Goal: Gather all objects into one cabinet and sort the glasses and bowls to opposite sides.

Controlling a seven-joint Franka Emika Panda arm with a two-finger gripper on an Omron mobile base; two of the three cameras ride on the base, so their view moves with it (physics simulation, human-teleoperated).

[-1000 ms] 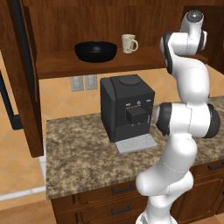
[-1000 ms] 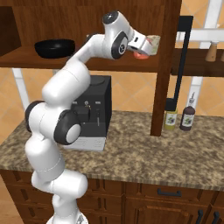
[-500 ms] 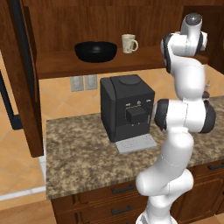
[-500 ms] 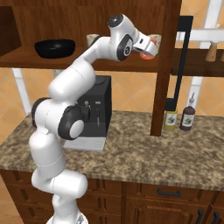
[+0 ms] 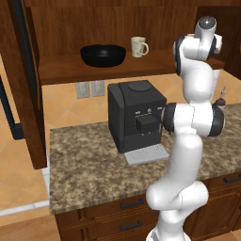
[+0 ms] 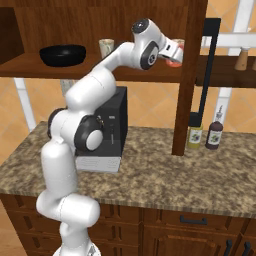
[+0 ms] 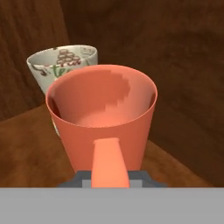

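I grip coral-orange mug (image 7: 103, 124) by handle, jaws closed on it, rim up so it sets down flat. Cream printed mug (image 7: 61, 65) just beyond jaws, inside cabinet (image 6: 189, 75): mugs grouping here. Black bowl (image 5: 103, 54) well off to far side, I judge kept apart.

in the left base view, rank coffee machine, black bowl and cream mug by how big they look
1. coffee machine, by far the largest
2. black bowl, wide and shallow on the cabinet shelf
3. cream mug, smallest, beside the bowl

The machine stands nearer the camera than the shelf, so its lead is somewhat exaggerated; bowl and mug sit at similar depth.
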